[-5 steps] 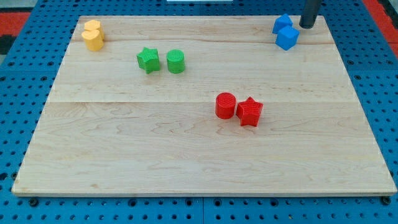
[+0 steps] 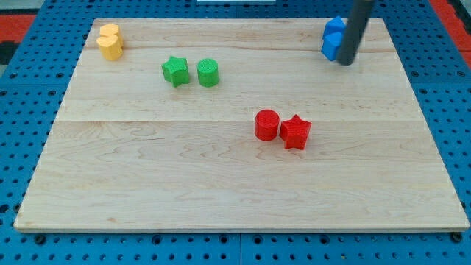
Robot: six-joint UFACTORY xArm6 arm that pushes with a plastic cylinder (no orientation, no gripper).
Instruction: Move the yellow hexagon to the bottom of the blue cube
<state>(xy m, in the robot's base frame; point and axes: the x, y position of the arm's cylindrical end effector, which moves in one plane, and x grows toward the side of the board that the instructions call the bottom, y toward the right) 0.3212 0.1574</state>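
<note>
My tip [image 2: 344, 63] sat bare, clamped on nothing, against the blue cube [image 2: 332, 47] at the view's top right; the yellow hexagon [image 2: 110, 48] lay far off at the top left, beside 1 other yellow block [image 2: 109, 32]; I judged the rod could nudge the cube, shifting the target; no writing was readable.

Lab bench: wooden board [image 2: 221, 184] on blue pegboard [image 2: 22, 110].
</note>
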